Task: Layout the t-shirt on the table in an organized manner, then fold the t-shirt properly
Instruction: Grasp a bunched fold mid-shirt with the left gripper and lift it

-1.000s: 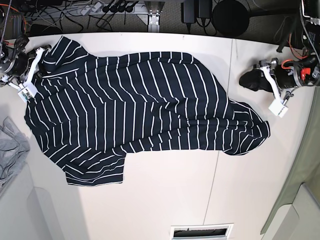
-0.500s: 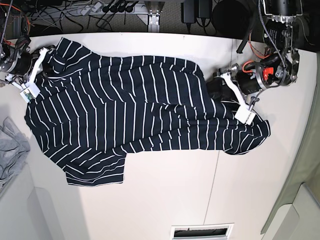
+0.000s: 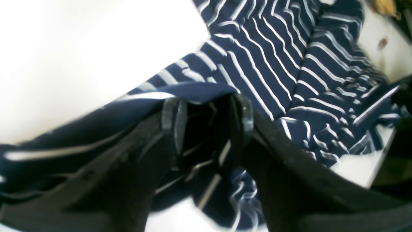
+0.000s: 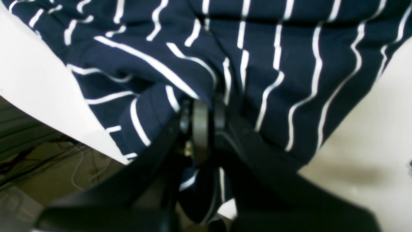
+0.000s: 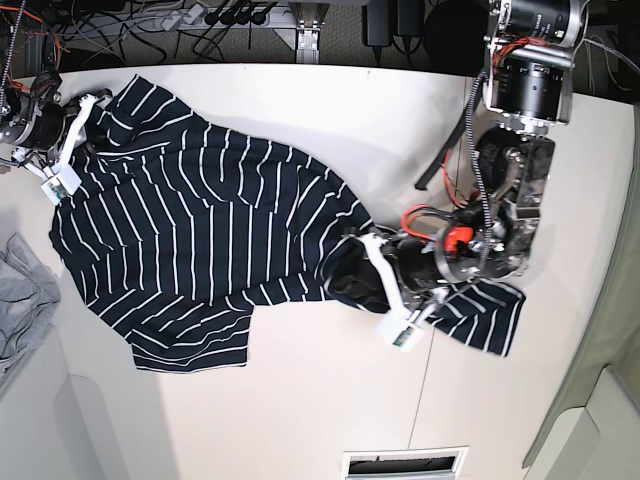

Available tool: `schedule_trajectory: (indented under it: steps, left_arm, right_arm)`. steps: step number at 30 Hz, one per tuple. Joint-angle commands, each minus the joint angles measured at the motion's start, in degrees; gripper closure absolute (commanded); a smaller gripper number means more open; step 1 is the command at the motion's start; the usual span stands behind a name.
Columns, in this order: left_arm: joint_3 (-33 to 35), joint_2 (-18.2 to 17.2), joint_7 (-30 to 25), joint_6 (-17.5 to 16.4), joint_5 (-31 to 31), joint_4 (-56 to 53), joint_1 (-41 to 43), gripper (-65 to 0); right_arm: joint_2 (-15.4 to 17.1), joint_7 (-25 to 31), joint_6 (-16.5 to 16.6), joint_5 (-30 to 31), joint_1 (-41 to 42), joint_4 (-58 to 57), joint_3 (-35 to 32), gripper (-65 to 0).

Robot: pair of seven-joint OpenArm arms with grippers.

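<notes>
Across the tabletop [image 5: 300,400] the t-shirt [image 5: 200,240] lay rumpled, soft and limp; my right claw [image 4: 201,125] stayed clamped on its edge, my left claw [image 3: 207,125] pushed into bunched cloth with parted jaws.

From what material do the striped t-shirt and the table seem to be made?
The t-shirt looks like soft, thin knit fabric, dark navy with white stripes: it bunches and wrinkles near the left gripper. The exact fibre cannot be told. The table looks like a hard, smooth board with a matte white finish, perhaps laminate: it is flat and gives no sharp reflections.
</notes>
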Motion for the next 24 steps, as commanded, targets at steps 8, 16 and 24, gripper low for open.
schedule_trajectory:
  steps: [8,16,24]
  left_arm:
    - [9.16,5.53,0.42,1.14,1.7,-12.9,-6.78,-24.3]
    - [9.07,1.6,11.78,1.05,-8.63,-3.56,-6.29,-24.3]
    - [7.54,-8.98,11.5,0.72,-9.44,15.78,-0.33,-24.3]
  right_arm:
    - [1.11,-0.22,0.17,0.44,0.55,0.7,0.63,0.0]
    - [1.09,-0.2,0.17,0.48,0.57,0.7,0.63,0.0]
    - [1.14,-0.24,0.17,0.39,0.55,0.7,0.63,0.0]
